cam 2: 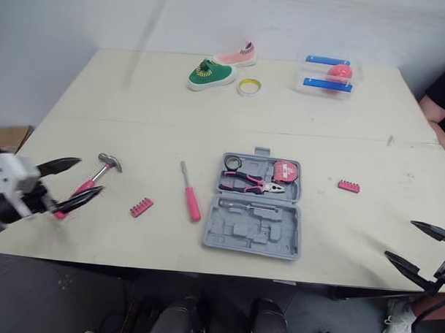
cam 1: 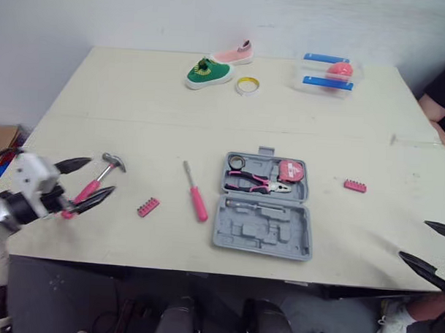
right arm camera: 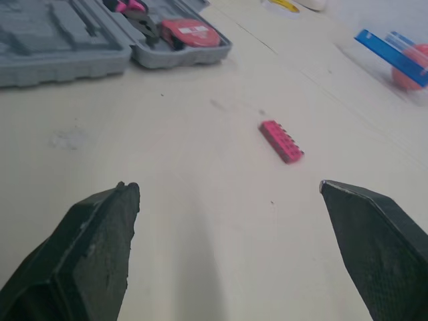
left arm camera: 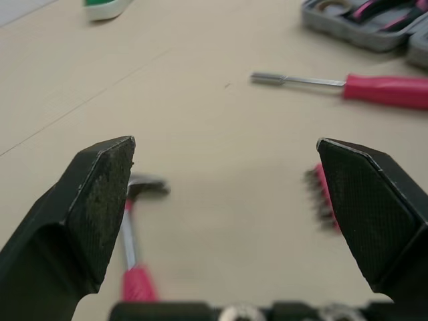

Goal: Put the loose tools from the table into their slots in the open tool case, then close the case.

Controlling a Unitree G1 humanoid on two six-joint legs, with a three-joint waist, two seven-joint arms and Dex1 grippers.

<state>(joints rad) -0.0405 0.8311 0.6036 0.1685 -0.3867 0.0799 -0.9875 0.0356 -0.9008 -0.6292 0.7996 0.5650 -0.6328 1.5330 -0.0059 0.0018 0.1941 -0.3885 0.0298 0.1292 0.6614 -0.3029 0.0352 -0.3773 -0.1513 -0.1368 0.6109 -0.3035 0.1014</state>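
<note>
At the desk's [cam 1: 137, 112] left edge, the left gripper [cam 1: 102, 175] hangs with its fingers spread wide and holding nothing. The pink handle of the hammer [cam 1: 112, 163] shows between them, its head pointing toward the far side. Just right of it lies a pink bit strip [cam 1: 148, 206], then a pink-handled screwdriver [cam 1: 196, 195] with its shaft pointing away from the robot. The open grey case [cam 1: 264, 237] sits near the middle of the front edge. Its far half holds pliers [cam 1: 258, 184] and a tape measure [cam 1: 291, 170], and its near half shows moulded slots. A second bit strip [cam 1: 355, 186] lies on the desk right of the case, apart from it. At the right front corner, the right gripper [cam 1: 414, 239] is also wide open and holding nothing. Along the far edge stand a green shoe [cam 1: 209, 72], a pink shoe [cam 1: 234, 55], a tape roll [cam 1: 247, 85] and a clear box [cam 1: 326, 74]. A person's arm [cam 1: 438, 112] shows at the right edge.
</note>
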